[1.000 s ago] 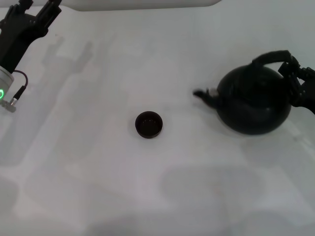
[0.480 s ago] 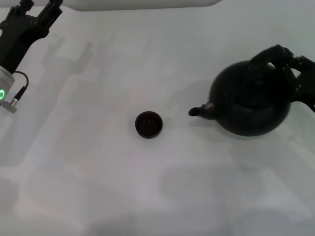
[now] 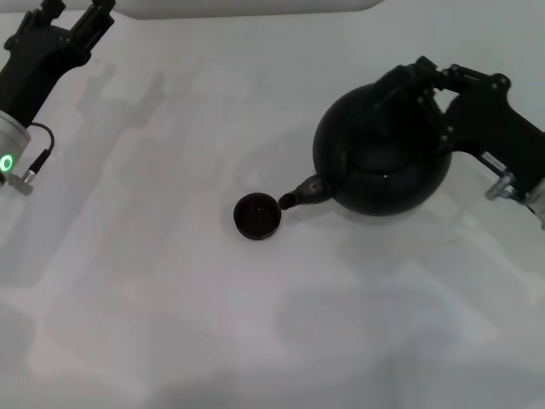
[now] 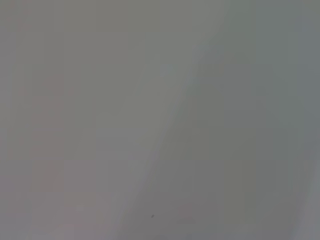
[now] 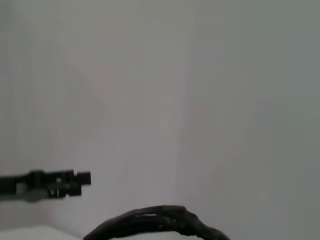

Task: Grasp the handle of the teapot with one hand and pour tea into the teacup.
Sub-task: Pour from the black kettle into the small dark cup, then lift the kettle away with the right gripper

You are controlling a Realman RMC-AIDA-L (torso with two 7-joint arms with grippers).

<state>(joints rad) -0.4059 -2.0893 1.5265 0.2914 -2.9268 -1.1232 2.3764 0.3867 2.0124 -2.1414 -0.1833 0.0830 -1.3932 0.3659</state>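
Observation:
The round black teapot (image 3: pixel 379 162) hangs above the table, tilted with its spout (image 3: pixel 302 194) pointing down and left, the tip just over the right rim of the small black teacup (image 3: pixel 257 216). My right gripper (image 3: pixel 432 77) reaches in from the right and is shut on the arched handle (image 3: pixel 396 78) at the pot's top. A piece of that handle (image 5: pixel 155 223) also shows in the right wrist view. I cannot see any liquid. My left gripper (image 3: pixel 75 19) stays parked at the far left back, its fingers spread and holding nothing.
The white table (image 3: pixel 170 324) carries only the cup. The right wrist view shows the left gripper (image 5: pixel 52 183) far off. The left wrist view shows nothing but plain grey surface.
The right gripper has carried the teapot left toward the cup and tipped it, so the spout dropped to the cup's rim. The left arm has stayed put.

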